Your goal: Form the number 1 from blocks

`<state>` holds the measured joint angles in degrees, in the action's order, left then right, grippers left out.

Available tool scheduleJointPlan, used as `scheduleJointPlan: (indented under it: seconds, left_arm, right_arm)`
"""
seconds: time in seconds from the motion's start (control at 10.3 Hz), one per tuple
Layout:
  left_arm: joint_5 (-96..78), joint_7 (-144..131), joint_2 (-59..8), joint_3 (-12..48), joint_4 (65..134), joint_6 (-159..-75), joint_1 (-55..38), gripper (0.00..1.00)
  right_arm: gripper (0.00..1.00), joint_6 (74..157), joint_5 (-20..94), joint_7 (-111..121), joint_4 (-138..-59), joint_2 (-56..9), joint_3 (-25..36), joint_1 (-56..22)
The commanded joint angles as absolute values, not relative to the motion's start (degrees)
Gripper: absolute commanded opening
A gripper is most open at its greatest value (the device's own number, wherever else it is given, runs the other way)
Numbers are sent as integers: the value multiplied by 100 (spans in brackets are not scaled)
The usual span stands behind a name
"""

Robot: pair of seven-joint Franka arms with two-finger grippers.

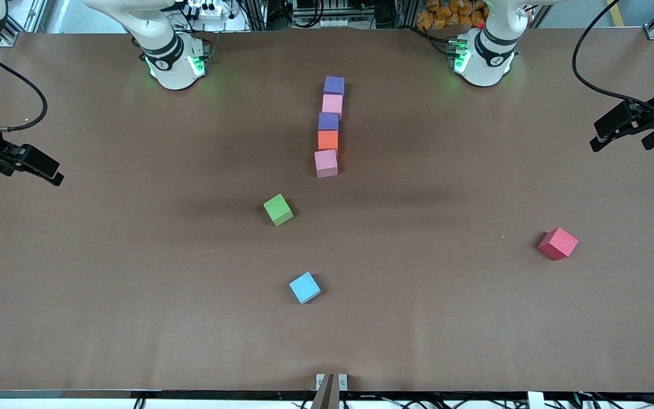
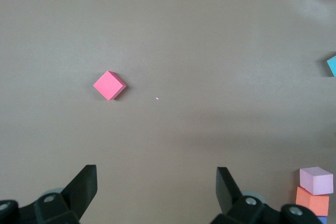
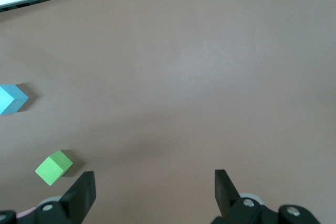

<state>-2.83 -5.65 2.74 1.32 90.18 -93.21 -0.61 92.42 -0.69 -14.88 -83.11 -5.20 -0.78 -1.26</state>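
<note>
The blocks lie in one straight touching column in the middle of the table. From the robots' side toward the front camera they run purple (image 1: 334,85), pink (image 1: 332,104), purple (image 1: 328,121), orange (image 1: 327,140), pink (image 1: 326,163). The left wrist view catches that last pink block (image 2: 316,180) and the orange one (image 2: 313,201). My left gripper (image 1: 625,139) (image 2: 156,182) hangs open over the left arm's end of the table, holding nothing. Over the right arm's end, my right gripper (image 1: 37,165) (image 3: 153,187) is open too, with bare table between its fingers.
A green cube (image 1: 277,209) (image 3: 53,167) sits nearer the front camera than the column. A light blue cube (image 1: 305,287) (image 3: 11,98) lies nearer still. Toward the left arm's end lies a red cube (image 1: 558,243) (image 2: 109,85). The brown table (image 1: 134,284) spreads wide around them.
</note>
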Motion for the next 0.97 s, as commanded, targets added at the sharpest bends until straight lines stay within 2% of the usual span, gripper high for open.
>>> scheduleJointPlan:
  seconds: [0.0,0.87]
  left_arm:
    - [-378,-439,229,44,8877,-9185,-184,100]
    - [132,-448,211,79,8886,-8956,-237,100]
  right_arm:
    - [100,9141,53,-1415,-8165,-598,-97,-70]
    - [100,9149,79,-1441,-8191,-642,-97,-193]
